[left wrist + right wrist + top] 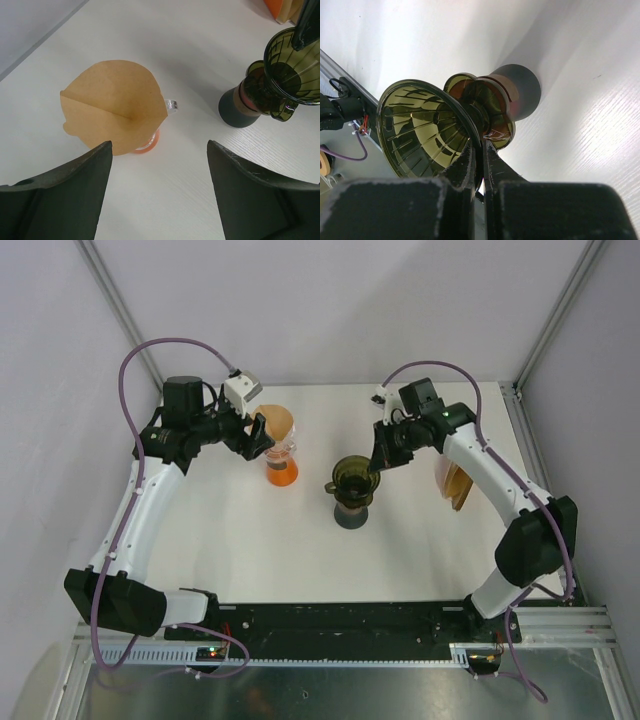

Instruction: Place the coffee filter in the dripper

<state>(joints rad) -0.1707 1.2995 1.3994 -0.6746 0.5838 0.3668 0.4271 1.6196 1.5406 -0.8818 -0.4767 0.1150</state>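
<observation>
Pinched tight on the rim of the olive-green dripper (pixel 420 130), the right gripper (pixel 481 150) steadies it on its dark stand (pixel 522 90). Left gripper (pixel 159 152) hovers, jaws wide apart, over the brown paper filter (pixel 112 107), left of centre in its frame (perched on an orange vessel (pixel 150 144)). Steadying the dripper looks to be the step in hand: settle it, then let go of the rim.

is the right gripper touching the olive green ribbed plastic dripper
Touching: the right wrist view shows the right gripper pinching the rim of the dripper.
</observation>
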